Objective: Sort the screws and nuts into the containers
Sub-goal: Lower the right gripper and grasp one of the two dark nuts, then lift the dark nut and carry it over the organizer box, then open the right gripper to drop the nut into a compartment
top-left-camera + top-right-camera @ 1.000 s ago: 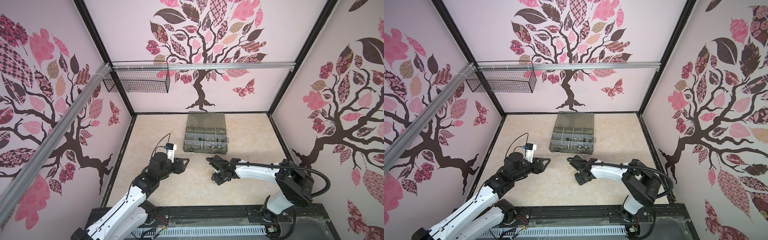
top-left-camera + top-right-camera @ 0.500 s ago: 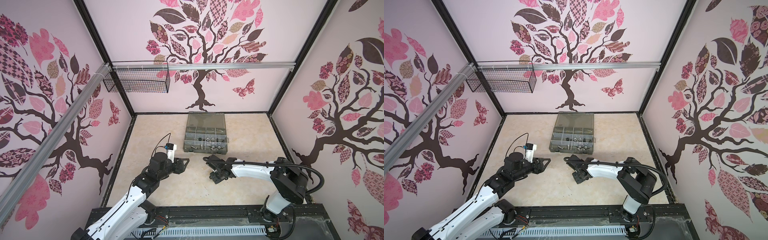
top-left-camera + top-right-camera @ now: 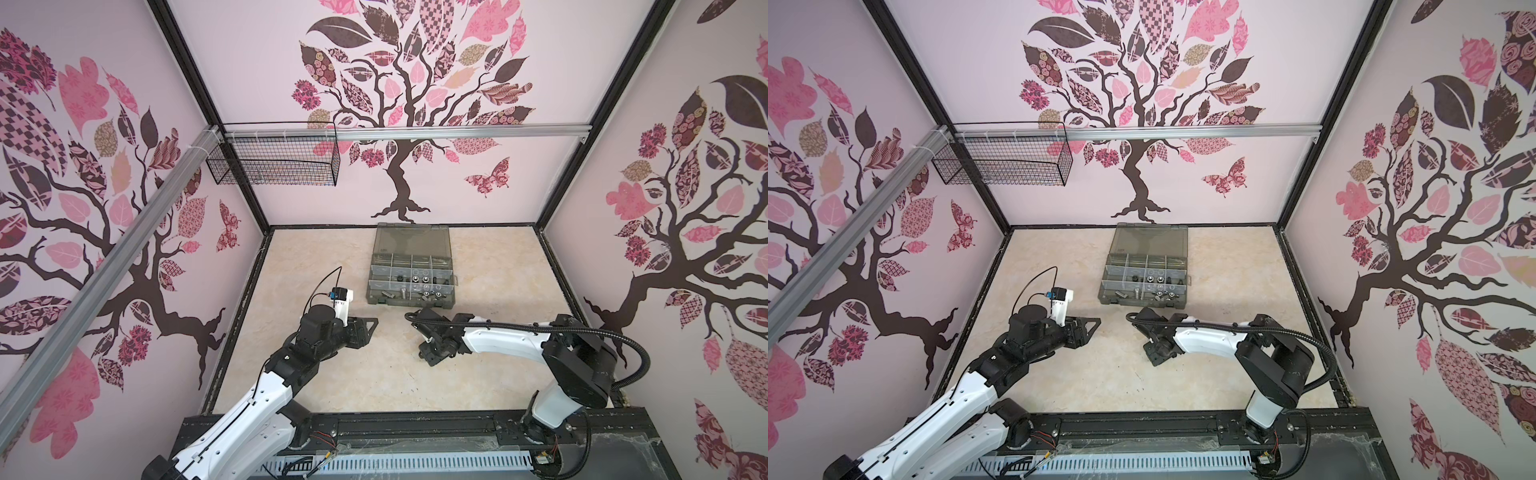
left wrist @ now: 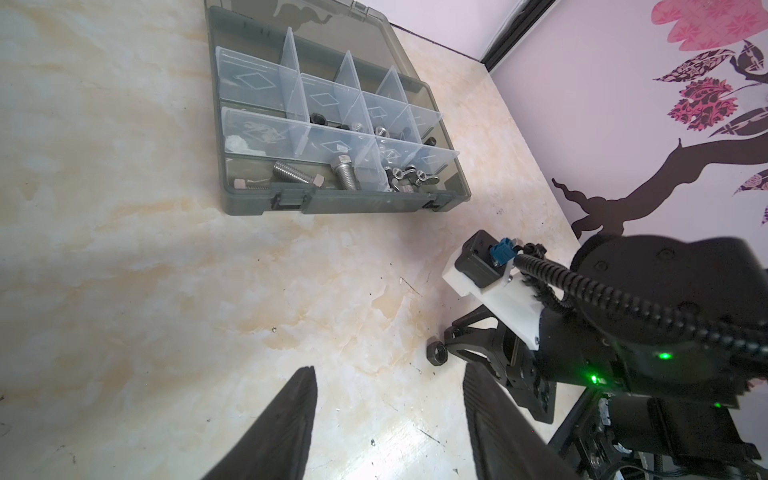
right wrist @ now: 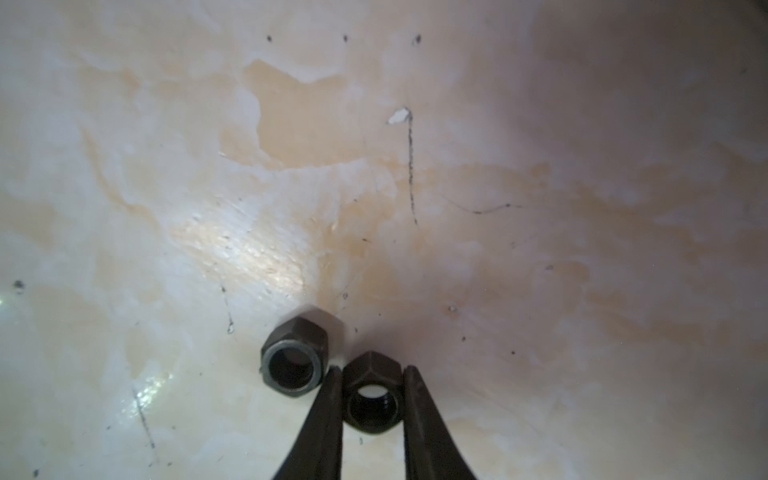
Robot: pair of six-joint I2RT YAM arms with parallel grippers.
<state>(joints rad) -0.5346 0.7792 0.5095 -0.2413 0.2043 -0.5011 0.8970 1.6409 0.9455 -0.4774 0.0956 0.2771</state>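
Note:
In the right wrist view my right gripper (image 5: 372,374) is shut on a black hex nut (image 5: 371,362), which lies flat on the table between the two fingertips. A second black nut (image 5: 296,357) lies loose, just outside one finger. In both top views this gripper (image 3: 430,353) points down at the table in front of the containers' case (image 3: 409,302). My left gripper (image 4: 388,374) is open with bare table between its fingers. The containers hold silver screws (image 4: 291,172) and wing nuts (image 4: 409,176). A black nut (image 4: 437,352) shows at the right gripper's tips.
The organizer case (image 3: 1144,305) lies open at the back middle, its smoky lid flat behind it. A black wire basket (image 3: 274,164) hangs on the rail at the upper left. Walls close in the marbled table on three sides.
The right gripper has closed its jaws onto the black nut, and its arm has edged a little to the left. The left arm has not moved.

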